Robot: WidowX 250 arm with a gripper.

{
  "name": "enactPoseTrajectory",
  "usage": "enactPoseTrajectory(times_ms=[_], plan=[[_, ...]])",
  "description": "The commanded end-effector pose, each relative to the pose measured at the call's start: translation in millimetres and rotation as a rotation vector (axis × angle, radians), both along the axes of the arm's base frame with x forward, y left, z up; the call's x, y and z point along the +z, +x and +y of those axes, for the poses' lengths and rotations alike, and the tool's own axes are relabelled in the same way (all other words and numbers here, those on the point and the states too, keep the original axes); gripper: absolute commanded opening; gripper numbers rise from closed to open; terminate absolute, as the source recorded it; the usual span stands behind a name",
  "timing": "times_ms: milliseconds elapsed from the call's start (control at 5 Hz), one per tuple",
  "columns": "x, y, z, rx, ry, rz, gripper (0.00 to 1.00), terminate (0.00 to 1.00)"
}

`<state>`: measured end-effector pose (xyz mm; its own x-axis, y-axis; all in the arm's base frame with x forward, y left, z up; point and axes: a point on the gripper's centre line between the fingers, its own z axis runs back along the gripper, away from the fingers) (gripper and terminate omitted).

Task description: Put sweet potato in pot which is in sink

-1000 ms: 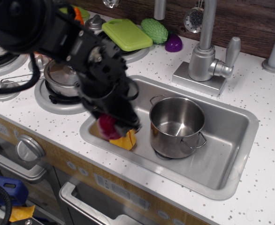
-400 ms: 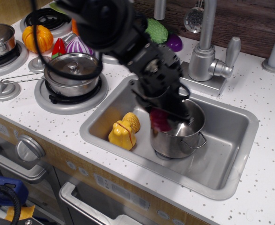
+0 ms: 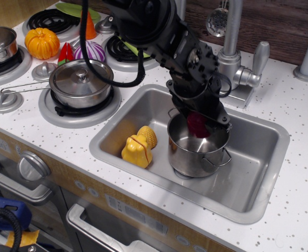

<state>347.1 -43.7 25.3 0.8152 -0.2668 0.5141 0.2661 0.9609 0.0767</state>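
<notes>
The shiny steel pot [image 3: 196, 155] with two loop handles stands upright in the middle of the sink [image 3: 259, 163]. My black gripper [image 3: 200, 122] hangs over the pot's far rim, shut on the dark red-magenta sweet potato [image 3: 197, 125]. The sweet potato sits at the pot's mouth, partly below the rim line, and its upper part is hidden by my fingers.
A yellow lumpy toy [image 3: 138, 147] lies in the sink left of the pot. A lidded steel pot [image 3: 80, 81] sits on the near burner. A purple-striped onion [image 3: 91, 51] and an orange pumpkin [image 3: 41, 43] lie on the stove. The faucet [image 3: 230, 58] stands behind the sink.
My gripper carried the sweet potato from the sink's left side, by the yellow toy, rightwards to over the pot's mouth.
</notes>
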Motion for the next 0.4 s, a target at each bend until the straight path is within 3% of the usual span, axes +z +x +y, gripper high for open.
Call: enactPoseTrajectory(times_ms=[0, 200], plan=[[11.8, 9.2, 5.7, 0.045, -0.02, -0.062, 1.0, 0.0], [11.8, 9.2, 5.7, 0.045, -0.02, -0.062, 1.0, 1.0]])
